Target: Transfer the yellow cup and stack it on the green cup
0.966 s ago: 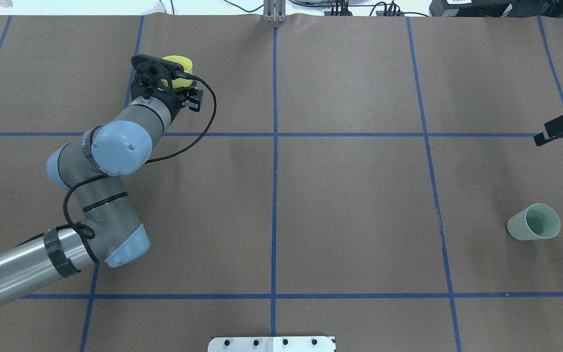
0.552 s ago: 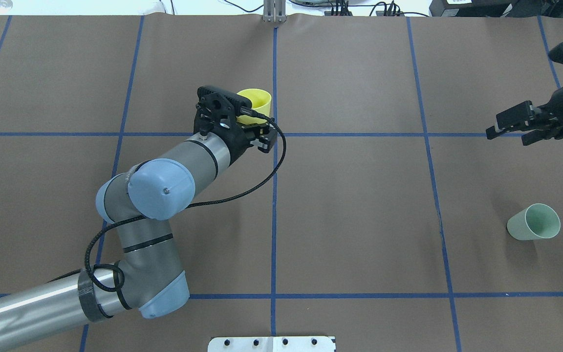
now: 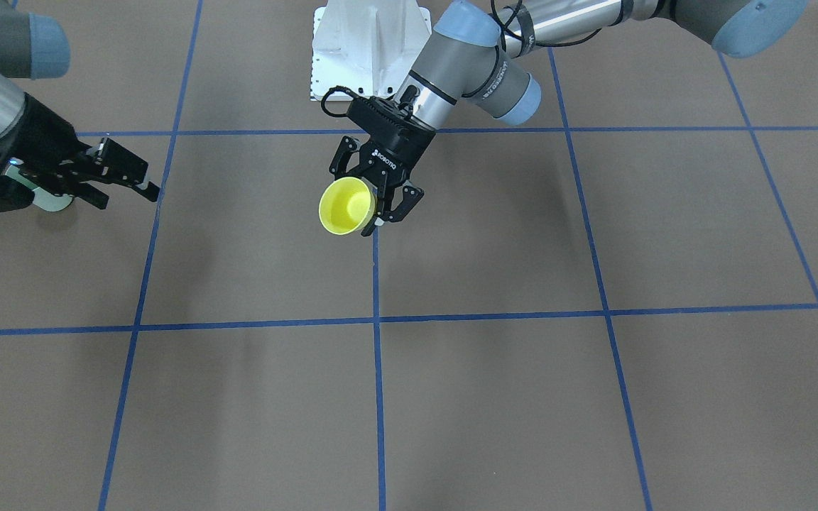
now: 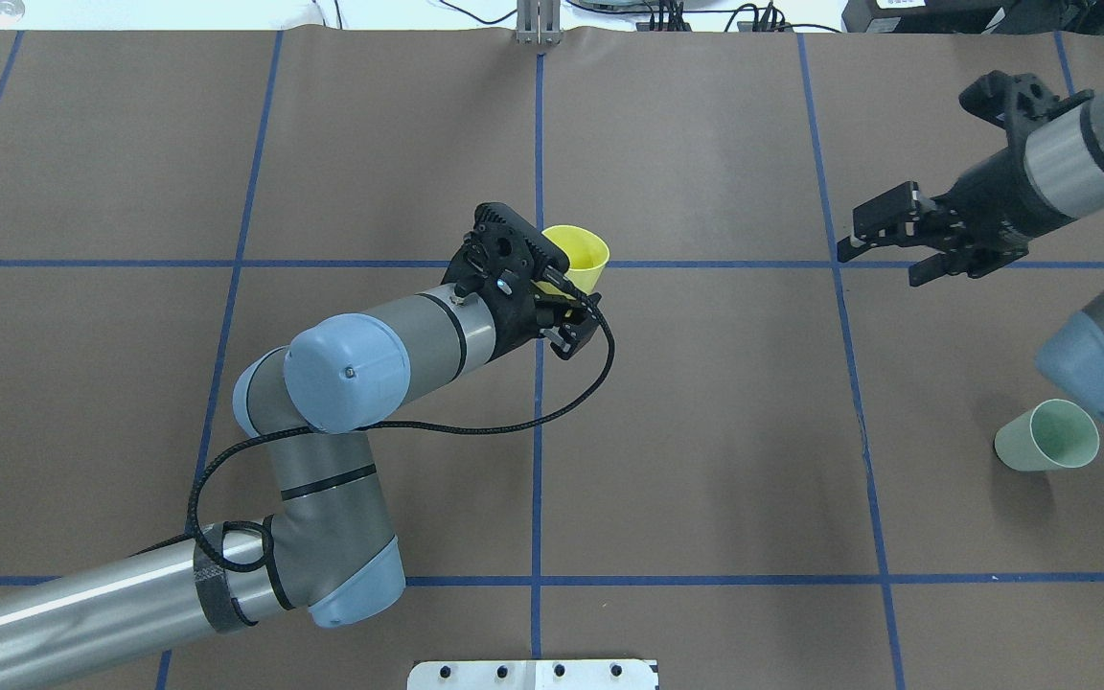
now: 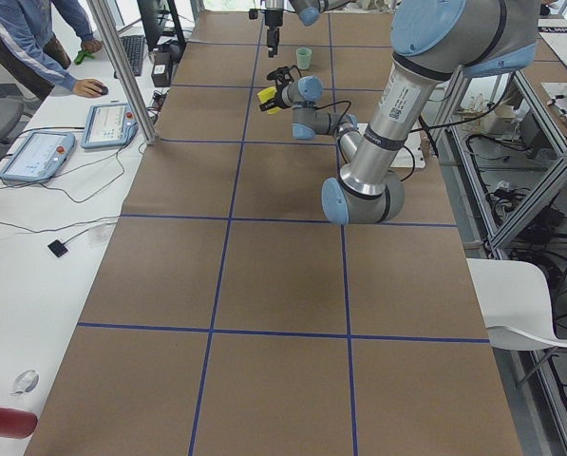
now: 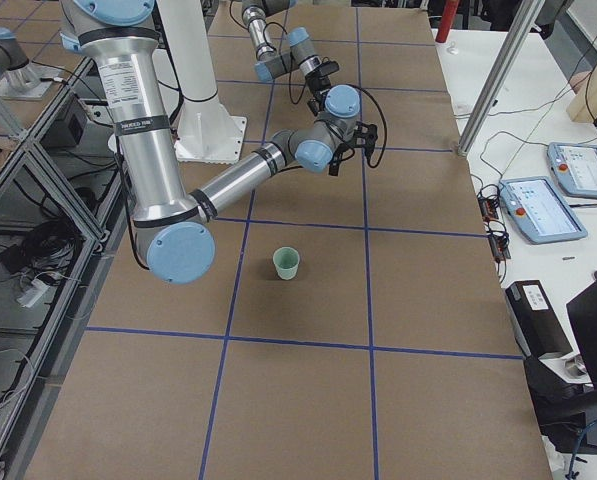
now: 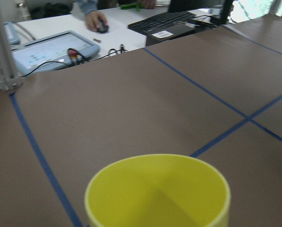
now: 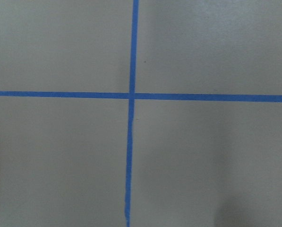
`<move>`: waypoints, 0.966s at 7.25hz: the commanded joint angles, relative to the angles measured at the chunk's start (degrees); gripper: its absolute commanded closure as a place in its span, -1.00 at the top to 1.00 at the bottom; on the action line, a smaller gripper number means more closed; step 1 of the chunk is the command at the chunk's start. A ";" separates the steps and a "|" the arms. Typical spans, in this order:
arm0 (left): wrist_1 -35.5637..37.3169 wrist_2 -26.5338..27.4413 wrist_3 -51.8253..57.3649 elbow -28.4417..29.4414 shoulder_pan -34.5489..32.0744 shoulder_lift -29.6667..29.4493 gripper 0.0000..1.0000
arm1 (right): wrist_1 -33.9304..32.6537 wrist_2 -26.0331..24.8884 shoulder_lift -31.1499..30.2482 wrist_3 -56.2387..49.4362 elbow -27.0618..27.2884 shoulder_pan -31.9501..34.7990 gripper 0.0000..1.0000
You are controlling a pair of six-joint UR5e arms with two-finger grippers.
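Left gripper (image 4: 568, 299): clenched on the yellow cup (image 4: 578, 256), cup tilted with its mouth away from the robot, just 12 o'clock of the table's (image 4: 705, 431) centre in the overhead view | Right gripper (image 4: 880, 263): fingers spread, empty | Green cup (image 4: 1046, 436): upright on the table, 4 o'clock of centre, well apart from both grippers.

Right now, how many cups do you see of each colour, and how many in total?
yellow cup: 1
green cup: 1
Total: 2
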 commanded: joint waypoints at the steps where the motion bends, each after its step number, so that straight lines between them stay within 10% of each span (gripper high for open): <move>1: -6.75 -6.74 11.52 3.54 -1.15 -1.13 -1.00 | 0.01 -1.21 3.81 7.28 0.16 -3.64 1.00; 7: -28.01 -15.10 17.81 14.88 -2.74 -1.39 -1.00 | 0.10 -1.12 6.27 9.77 0.08 -7.76 1.00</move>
